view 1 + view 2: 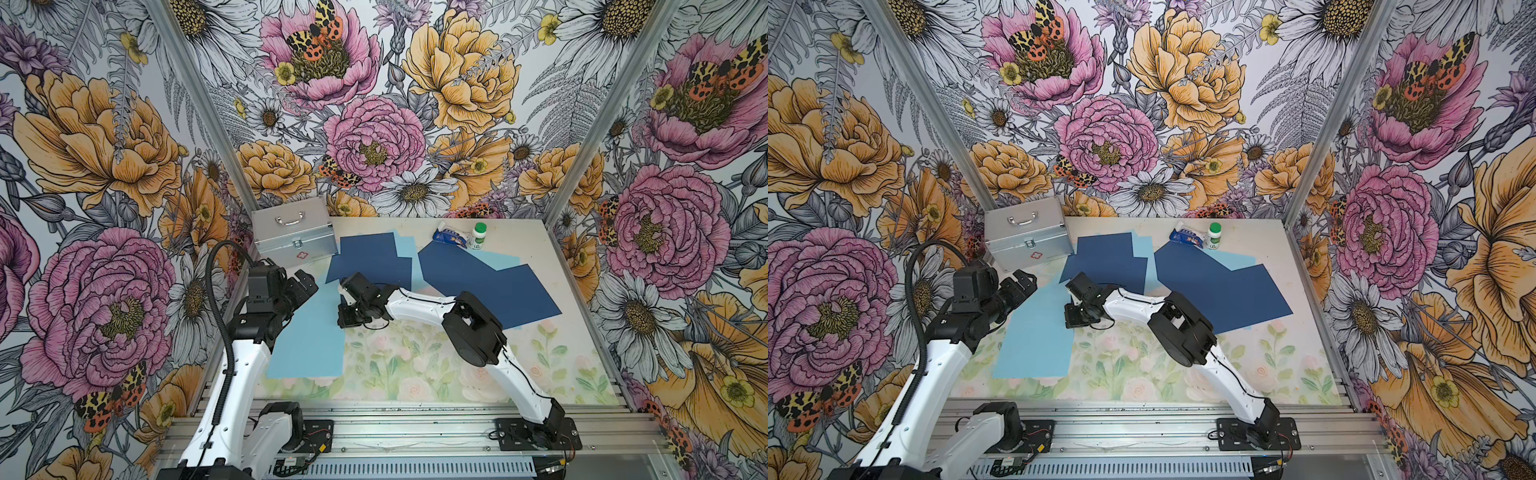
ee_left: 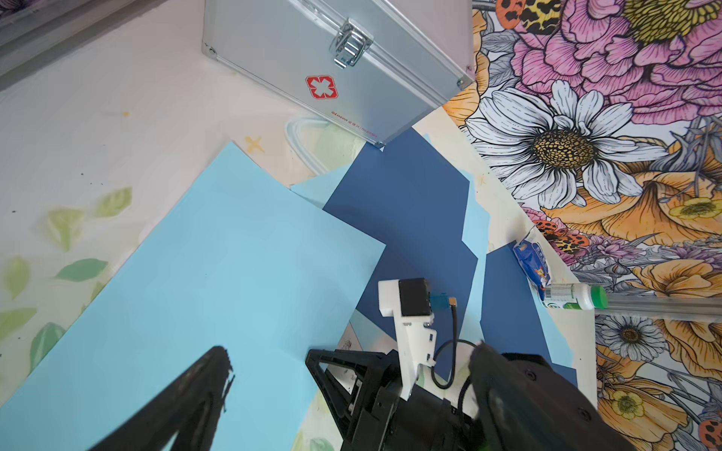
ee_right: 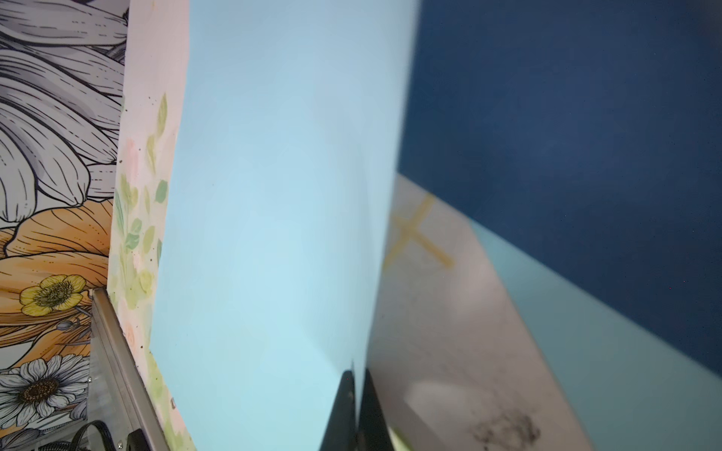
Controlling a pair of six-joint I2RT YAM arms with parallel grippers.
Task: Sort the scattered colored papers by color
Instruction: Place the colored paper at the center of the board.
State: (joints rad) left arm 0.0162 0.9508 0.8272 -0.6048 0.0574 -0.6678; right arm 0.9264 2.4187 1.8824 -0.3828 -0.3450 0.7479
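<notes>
Pinching light blue sheet (image 3: 273, 234), right fingers (image 3: 343, 414) closed, left fingers (image 2: 211, 375) spread

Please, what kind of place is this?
Probably a robot test booth: left arm and right arm bolted to an aluminium rail, flower-printed wall panels on three sides, blue papers on a small tabletop.

You were working in a robot test cell in a lab, not a home: flower-printed wall panels (image 1: 104, 174) hung between bare aluminium posts (image 1: 203, 104). A printed sheet covered the tabletop (image 1: 415, 374). The left arm (image 1: 235, 374) and right arm (image 1: 519, 374) were bolted to a slotted aluminium rail (image 1: 415, 430) along its near edge.
</notes>
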